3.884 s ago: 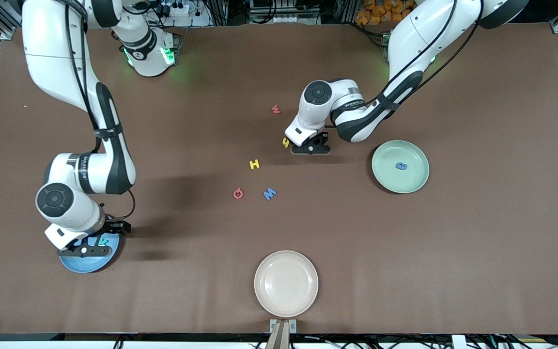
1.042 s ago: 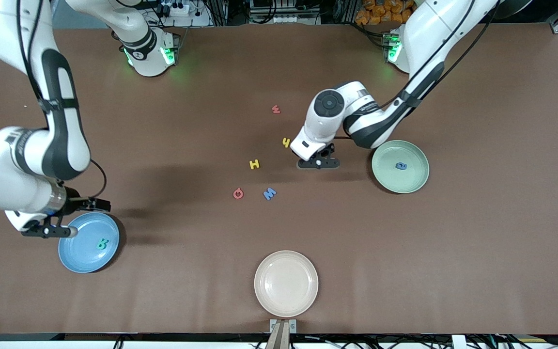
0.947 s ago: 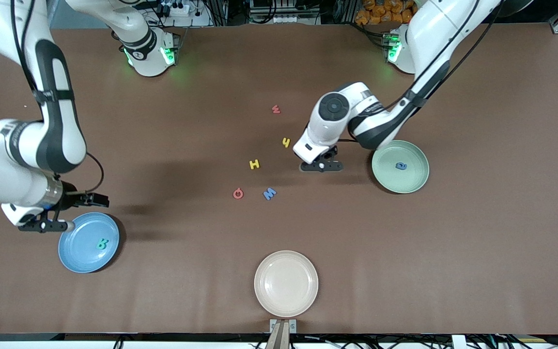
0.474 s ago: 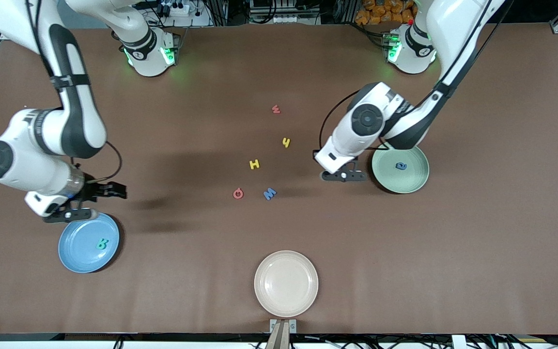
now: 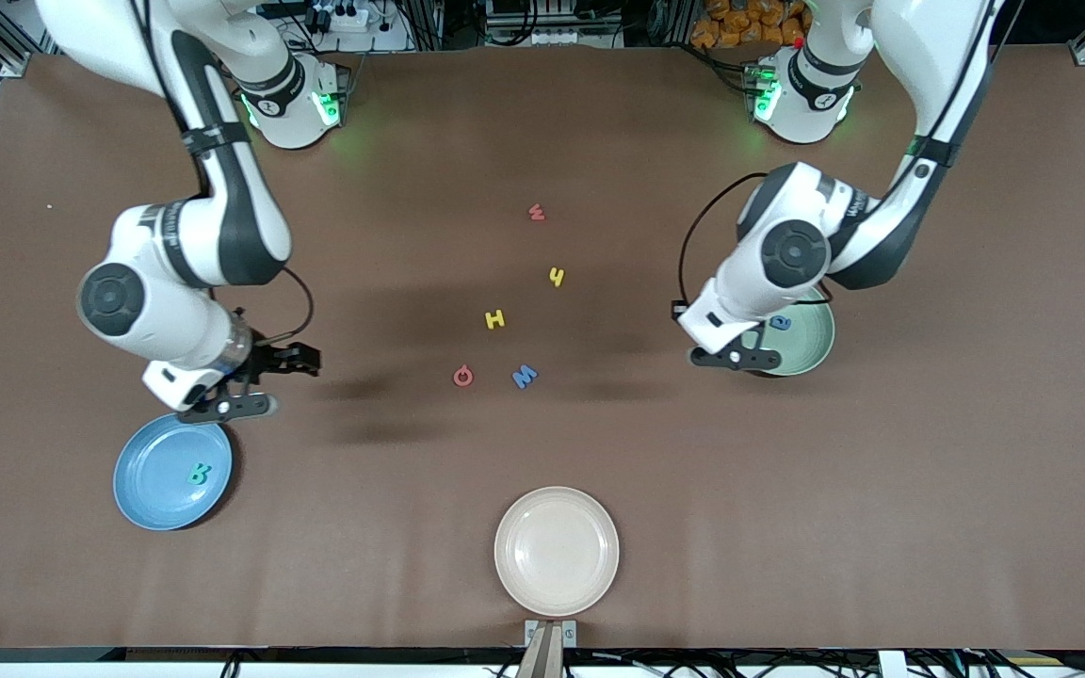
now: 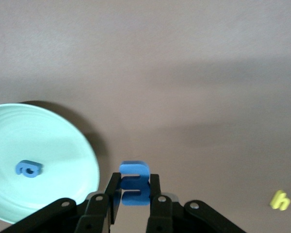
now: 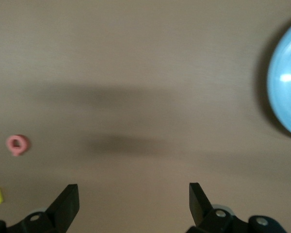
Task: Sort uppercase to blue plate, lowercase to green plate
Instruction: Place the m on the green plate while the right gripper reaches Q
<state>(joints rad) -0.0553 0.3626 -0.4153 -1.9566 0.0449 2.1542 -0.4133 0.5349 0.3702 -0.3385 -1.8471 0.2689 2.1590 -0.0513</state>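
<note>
the brown matte worktop (image 5: 929, 490) carries three round plates: a glossy medium-blue plate (image 5: 161, 476) toward the right arm's end, near the edge closest to the front camera, a pale mint-green plate with a raised rim (image 5: 808, 341) toward the left arm's end, and a cream-white plate (image 5: 556, 550) at the middle of that near edge, holding nothing. the left hand (image 6: 132, 204) has swung from the middle of the worktop to the rim of the green plate within the last second, and it is clamped tight on a small blue three-pronged lowercase letter (image 6: 134, 182), which now hangs just at the plate's edge; a rounded blue lowercase letter (image 6: 28, 169) already lies in that plate. so this piece looks nearly delivered, wanting only a short move inward and a release. the right hand (image 5: 224, 407), fingers spread wide and holding nothing, has left the blue plate, where a teal capital letter (image 5: 200, 474) lies, and now hangs over bare worktop just beside the plate's rim, heading toward the middle. waiting there are a yellow capital h (image 5: 495, 319), a blue angular capital m (image 5: 525, 377), a red ring-shaped capital (image 5: 463, 377), a yellow lowercase h shaped like a 4 (image 5: 557, 276) and a small red lowercase w (image 5: 537, 212).
</note>
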